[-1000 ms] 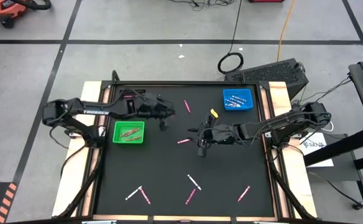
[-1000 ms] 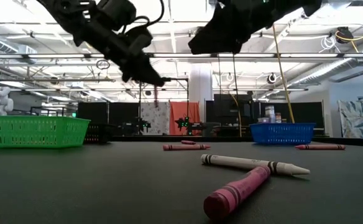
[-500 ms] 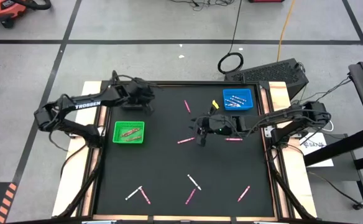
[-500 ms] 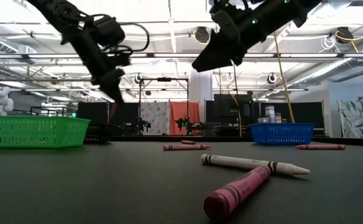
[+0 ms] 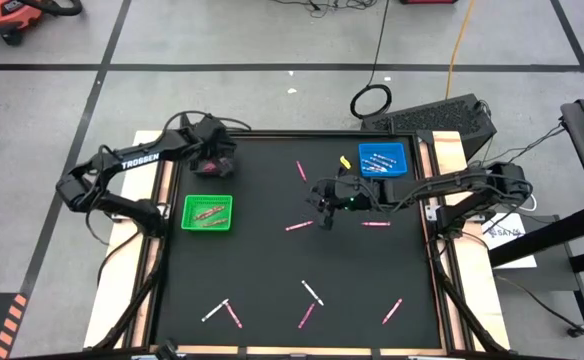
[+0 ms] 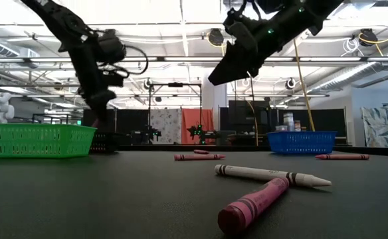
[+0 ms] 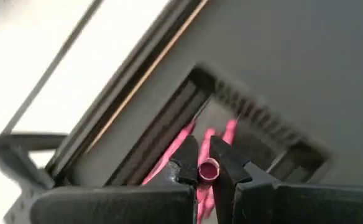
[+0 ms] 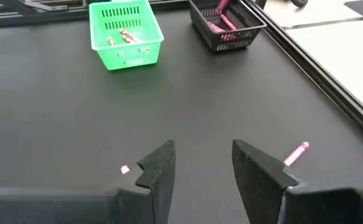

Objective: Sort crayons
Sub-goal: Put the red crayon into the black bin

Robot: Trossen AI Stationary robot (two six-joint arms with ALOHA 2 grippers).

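— Firstly, item one: the left gripper (image 7: pixel 202 163)?

— Jaws closed on a pink crayon (image 7: pixel 207 168), seen end-on between the fingertips. It hangs over a black mesh basket (image 5: pixel 212 163) at the far left corner of the black surface (image 5: pixel 272 260); more pink crayons (image 7: pixel 184 140) lie inside that basket.

— Item two: the right gripper (image 8: pixel 203 163)?

— Jaws parted, nothing between them. It hovers above the middle of the surface, near a pink crayon (image 5: pixel 295 227) lying flat.

— Containers?

— Green basket (image 5: pixel 207 212) by the left edge, holding a few small pieces, nearer than the black basket. Blue basket (image 5: pixel 383 159) at the far right, with pale crayons (image 5: pixel 378 160) in it.

— Loose crayons?

— One pink (image 5: pixel 300 171) at the far middle; one pink (image 5: pixel 375 223) right of the right gripper. Along the near edge: a white and a pink touching at one end (image 5: pixel 222 311); a white (image 5: pixel 313 292) meeting a pink (image 5: pixel 306 316); a lone pink (image 5: pixel 392 310) to the right. The low view shows that white (image 6: pixel 272 175) and pink (image 6: pixel 253 204) pair up close.
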